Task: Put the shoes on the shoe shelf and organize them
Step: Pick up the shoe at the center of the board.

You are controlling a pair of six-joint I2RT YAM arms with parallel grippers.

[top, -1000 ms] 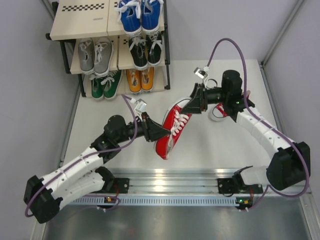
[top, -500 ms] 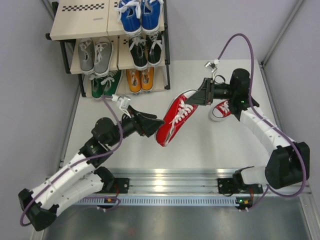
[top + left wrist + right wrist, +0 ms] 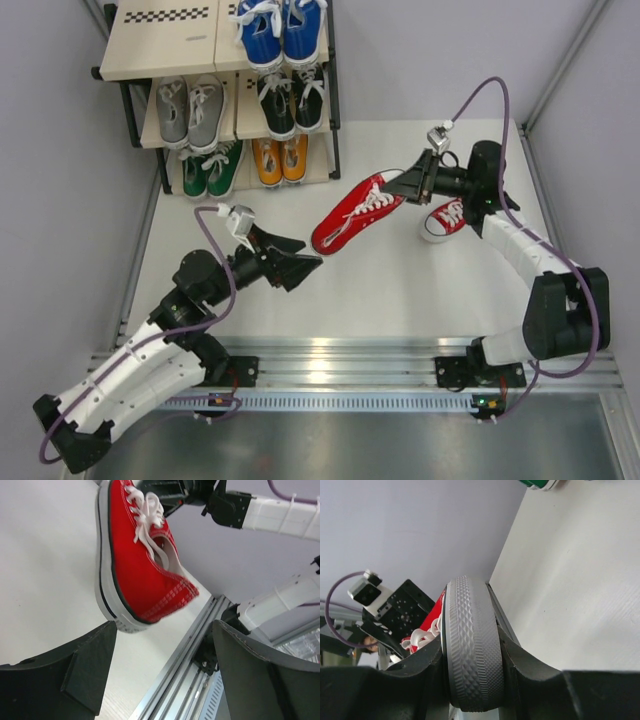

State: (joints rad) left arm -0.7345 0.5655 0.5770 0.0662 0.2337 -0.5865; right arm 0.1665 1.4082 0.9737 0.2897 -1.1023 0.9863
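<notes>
Overhead, white tabletop (image 3: pixel 400 290) between grey walls (image 3: pixel 420 60), shoe shelf (image 3: pixel 160 45) at far-left corner.

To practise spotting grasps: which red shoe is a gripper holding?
The red shoe nearer the shelf, clamped in the right gripper; the other red shoe lies free beside that arm.

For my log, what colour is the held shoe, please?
The shoe is red, clearest in left wrist view.

The right claw (image 3: pixel 403 184) grips one end of a red sneaker (image 3: pixel 355 214) over the white worktop (image 3: pixel 400 290) while the left claw (image 3: pixel 304 257) gapes empty near its other end, a second red sneaker (image 3: pixel 441 220) beside the right arm and the shoe shelf (image 3: pixel 160 45) at the far left
</notes>
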